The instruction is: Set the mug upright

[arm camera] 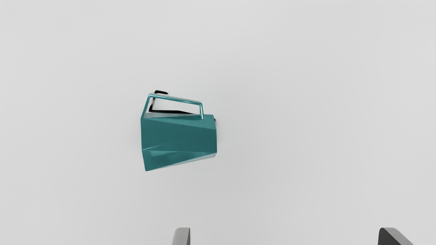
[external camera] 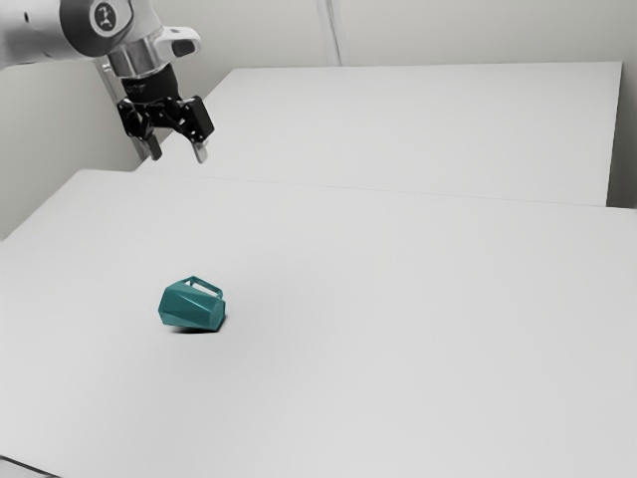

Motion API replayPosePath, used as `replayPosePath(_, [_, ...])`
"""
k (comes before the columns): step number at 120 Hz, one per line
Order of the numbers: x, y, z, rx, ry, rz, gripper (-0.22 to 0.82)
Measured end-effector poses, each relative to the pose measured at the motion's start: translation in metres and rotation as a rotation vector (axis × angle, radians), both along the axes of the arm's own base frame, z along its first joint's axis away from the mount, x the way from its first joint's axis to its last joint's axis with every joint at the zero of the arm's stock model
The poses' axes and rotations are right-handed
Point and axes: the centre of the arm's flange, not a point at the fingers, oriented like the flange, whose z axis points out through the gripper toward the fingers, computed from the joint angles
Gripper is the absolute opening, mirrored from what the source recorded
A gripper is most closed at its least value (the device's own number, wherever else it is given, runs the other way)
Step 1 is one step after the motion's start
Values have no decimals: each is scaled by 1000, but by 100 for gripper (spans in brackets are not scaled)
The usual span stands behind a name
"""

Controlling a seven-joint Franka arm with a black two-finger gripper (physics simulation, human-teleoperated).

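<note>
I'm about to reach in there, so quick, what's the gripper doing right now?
Gripper: open, holding nothing, raised above the table, away from the mug.

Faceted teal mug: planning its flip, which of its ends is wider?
On the mug, the end toward the exterior view's left; the opposite end is narrower.

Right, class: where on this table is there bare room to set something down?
The table is bare from the mug to the exterior view's right edge, and between mug and far edge, below the raised, open gripper. The only crowded spot is around the mug, lying on its side.
</note>
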Motion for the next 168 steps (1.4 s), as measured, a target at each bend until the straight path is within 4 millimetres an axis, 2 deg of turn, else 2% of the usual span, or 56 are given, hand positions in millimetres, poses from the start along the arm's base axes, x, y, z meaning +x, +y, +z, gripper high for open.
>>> replayPosePath(25, [0,-1,3,0,-22,-2,60])
replayPosePath(54, [-8,-4,-6,-29,-15,-16,60])
replayPosePath(63, [-13,1,-6,-46,-25,-17,60])
replayPosePath(71, [-18,25,-10,-67,-32,13,60])
replayPosePath(87, [-33,124,-27,-118,-57,164,60])
replayPosePath(95, [-40,154,-44,-170,-77,199,60])
replayPosePath(107, [-42,166,-83,-317,-125,196,60])
replayPosePath(114, [-43,172,-100,-400,-175,191,60])
replayPosePath(145, [-67,225,-156,-581,-363,184,60])
replayPosePath(168, [-84,241,-197,-646,-452,124,60])
